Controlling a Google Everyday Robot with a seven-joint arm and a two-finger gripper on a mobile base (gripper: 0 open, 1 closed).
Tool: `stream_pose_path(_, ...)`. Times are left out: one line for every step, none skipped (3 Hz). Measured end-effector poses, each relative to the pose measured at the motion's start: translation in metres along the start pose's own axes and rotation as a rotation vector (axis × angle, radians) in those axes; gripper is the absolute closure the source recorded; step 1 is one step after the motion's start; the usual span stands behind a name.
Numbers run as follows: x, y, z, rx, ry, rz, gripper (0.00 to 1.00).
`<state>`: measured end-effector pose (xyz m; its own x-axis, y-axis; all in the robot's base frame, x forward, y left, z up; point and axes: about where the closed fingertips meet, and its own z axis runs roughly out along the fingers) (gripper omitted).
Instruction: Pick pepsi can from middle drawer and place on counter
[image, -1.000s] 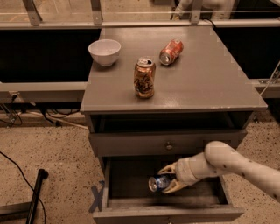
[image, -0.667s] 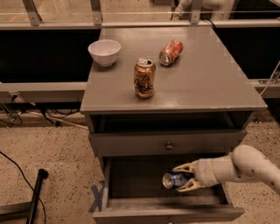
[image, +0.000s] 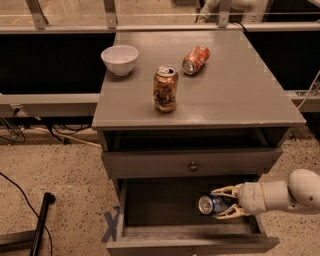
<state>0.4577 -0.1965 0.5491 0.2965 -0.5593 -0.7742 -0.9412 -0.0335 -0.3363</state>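
**A:** pincer status?

**B:** Pincer (image: 219, 203) is low on the right, reaching into the open middle drawer (image: 155, 202) from the right side. Its two pale fingers (image: 223, 190) are closed around the pepsi can (image: 209, 205), one on the far side and one on the near side. Both look to be in contact with it. The white arm (image: 295, 190) runs off the right edge.

**A:** where's the can exactly?

**B:** Inside the drawer, in the right half. It's on its side, silver top facing left, blue body toward the pincer. Can't tell if it sits on the drawer bottom or is lifted just off it.

**A:** counter?

**B:** Counter (image: 240, 92) carries three things:
- gold-brown can (image: 165, 90), upright, near the front, left of centre
- orange-red can (image: 195, 59), on its side, behind that one and a bit to the right, not touching it
- white bowl (image: 120, 59), at the back left, well apart from both

**A:** other drawers?

**B:** The one with the round knob (image: 193, 166) directly above the open drawer is shut.
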Motion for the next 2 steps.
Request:
stream_pose_path(-0.013, -0.006, -0.022, 0.074, -0.113, 0.017, 1.00)
stream_pose_path(-0.056, -0.018, -0.076, 0.187, -0.278, -0.024, 1.00)
